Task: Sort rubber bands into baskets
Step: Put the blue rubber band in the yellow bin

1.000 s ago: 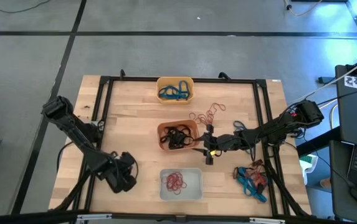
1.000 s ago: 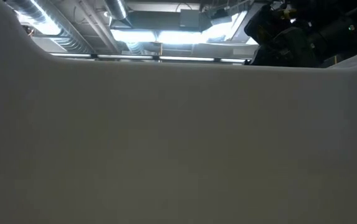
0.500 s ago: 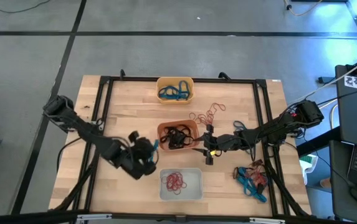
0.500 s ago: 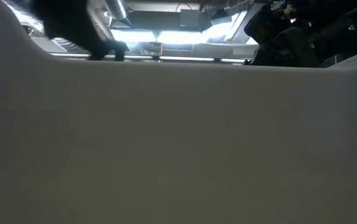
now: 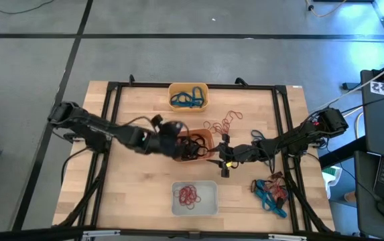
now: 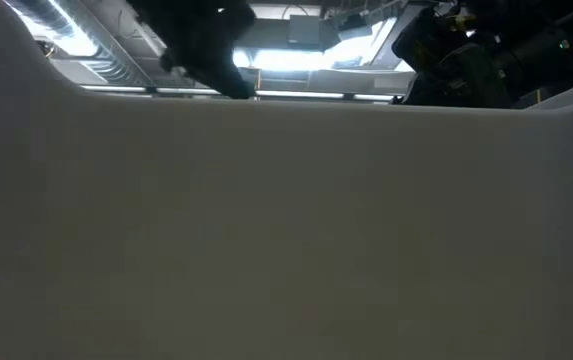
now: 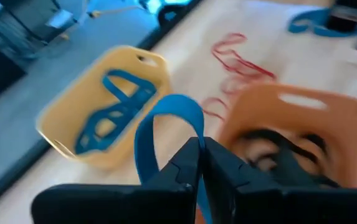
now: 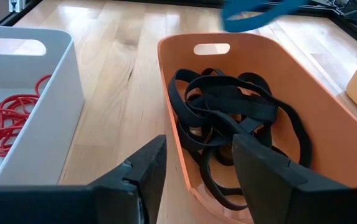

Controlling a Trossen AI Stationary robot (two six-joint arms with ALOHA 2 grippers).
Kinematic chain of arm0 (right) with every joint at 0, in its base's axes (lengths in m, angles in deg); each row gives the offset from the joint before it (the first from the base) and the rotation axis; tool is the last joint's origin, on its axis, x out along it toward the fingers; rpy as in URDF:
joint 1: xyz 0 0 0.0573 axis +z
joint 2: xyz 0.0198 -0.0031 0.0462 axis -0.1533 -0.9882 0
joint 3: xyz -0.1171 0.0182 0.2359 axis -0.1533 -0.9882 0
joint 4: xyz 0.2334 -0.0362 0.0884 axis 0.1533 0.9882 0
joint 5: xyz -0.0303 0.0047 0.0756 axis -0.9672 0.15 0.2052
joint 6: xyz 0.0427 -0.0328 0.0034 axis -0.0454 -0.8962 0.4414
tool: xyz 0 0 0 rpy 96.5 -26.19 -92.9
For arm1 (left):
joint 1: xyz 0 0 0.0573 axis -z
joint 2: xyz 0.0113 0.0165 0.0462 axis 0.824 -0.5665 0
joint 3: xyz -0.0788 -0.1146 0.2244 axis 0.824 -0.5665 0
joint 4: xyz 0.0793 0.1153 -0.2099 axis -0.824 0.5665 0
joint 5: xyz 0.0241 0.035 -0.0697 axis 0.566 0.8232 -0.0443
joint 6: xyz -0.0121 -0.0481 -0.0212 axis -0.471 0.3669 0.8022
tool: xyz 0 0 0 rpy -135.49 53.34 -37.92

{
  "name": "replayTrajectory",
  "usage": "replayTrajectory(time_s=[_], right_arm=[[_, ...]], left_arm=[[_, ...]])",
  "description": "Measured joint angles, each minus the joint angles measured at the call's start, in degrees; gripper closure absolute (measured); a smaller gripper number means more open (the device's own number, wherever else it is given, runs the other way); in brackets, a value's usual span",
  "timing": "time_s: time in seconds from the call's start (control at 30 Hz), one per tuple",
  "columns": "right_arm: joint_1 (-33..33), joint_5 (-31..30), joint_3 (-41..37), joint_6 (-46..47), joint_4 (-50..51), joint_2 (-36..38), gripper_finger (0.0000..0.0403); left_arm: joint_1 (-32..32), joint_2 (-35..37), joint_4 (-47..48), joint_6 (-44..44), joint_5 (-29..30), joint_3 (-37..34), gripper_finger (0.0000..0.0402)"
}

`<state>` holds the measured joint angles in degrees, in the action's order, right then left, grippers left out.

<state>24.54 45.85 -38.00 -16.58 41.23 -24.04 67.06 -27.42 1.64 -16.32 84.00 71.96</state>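
No brand, label or writing can be read on the baskets or the arms. The tabletop [image 5: 138, 194] is pale wood planking framed by black rails, standing on a grey floor crossed by dark lines; ceiling ducts and bright lights fill the top of the low view, the rest of which is blocked by a pale wall close to the lens.

The left tool [image 5: 175, 136] hangs over the left rim of the red-orange basket [image 8: 303, 106] at the tabletop's centre, its fingers [image 7: 187, 163] pinched narrow on a blue rubber band [image 7: 166, 124] that loops up above them. The right tool [image 5: 223, 159] sits just right of that basket, jaws wide and holding nothing.

The red-orange basket holds a tangle of black bands [image 8: 234, 118]. The yellow-orange basket [image 5: 188, 87] at the far edge holds blue bands [image 5: 186, 99]. The pale basket [image 5: 195, 209] at the near edge holds red bands [image 5: 189, 195]. Loose red bands [image 5: 224, 122] lie between the far and centre baskets, to the right, and a mixed pile [image 5: 271, 191] lies near the right rail.
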Motion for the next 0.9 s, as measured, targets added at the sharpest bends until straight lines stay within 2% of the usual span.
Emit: replayTrajectory(time_s=[0.2, 0.3, 0.57, 0.8, 0.9], right_arm=[[0.0, 0.0, 0.0, -0.4, 0.2, 0.0, 0.0221], [0.0, -0.1, 0.0, -0.6, 0.2, 0.0, 0.0221], [0.0, -5.3, 0.0, -5.4, 0.2, 0.0, 0.0221], [0.0, -6.2, 0.0, -8.1, 0.6, 0.0, 0.0221], [0.0, -8.0, 0.0, -9.1, 0.8, 0.0, 0.0221]], left_arm=[[-8.8, 0.0, -8.4, -12.8, 0.0, 0.0, 0.0387], [-13.8, 0.0, -12.7, -19.1, -1.9, 0.0, 0.0387], [-27.5, -1.9, -23.9, -26.4, -22.1, 0.0, 0.0386], [-33.8, -7.2, -30.3, -29.9, -26.6, 0.0, 0.0386], [-35.4, -10.1, -33.0, -29.6, -26.7, 0.0, 0.0386]])
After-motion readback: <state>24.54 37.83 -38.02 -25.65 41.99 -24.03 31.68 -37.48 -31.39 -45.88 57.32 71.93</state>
